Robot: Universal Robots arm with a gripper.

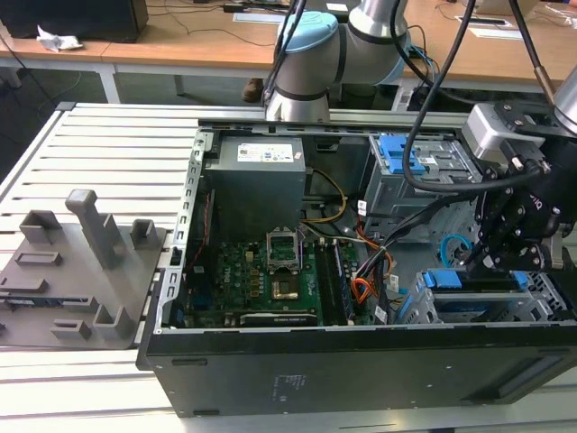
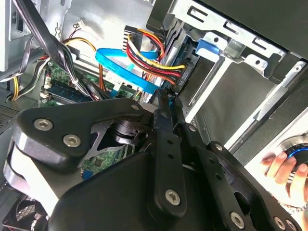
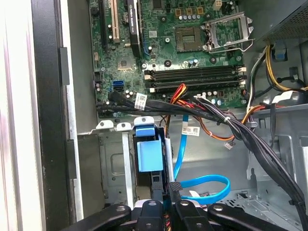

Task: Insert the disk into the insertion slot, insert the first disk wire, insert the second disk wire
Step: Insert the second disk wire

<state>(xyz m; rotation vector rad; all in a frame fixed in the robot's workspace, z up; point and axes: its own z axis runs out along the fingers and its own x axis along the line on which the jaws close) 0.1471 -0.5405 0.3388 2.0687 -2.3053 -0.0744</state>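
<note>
A slatted aluminium table (image 1: 108, 153) fills the foreground, with wooden desks (image 1: 171, 50) just behind it across the back, dark floor (image 1: 36, 104) showing beneath them, under even, soft light.

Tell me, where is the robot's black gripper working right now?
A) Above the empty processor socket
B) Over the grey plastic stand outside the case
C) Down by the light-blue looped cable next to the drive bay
C: the black gripper reaches the thin light-blue looped cable.
</note>
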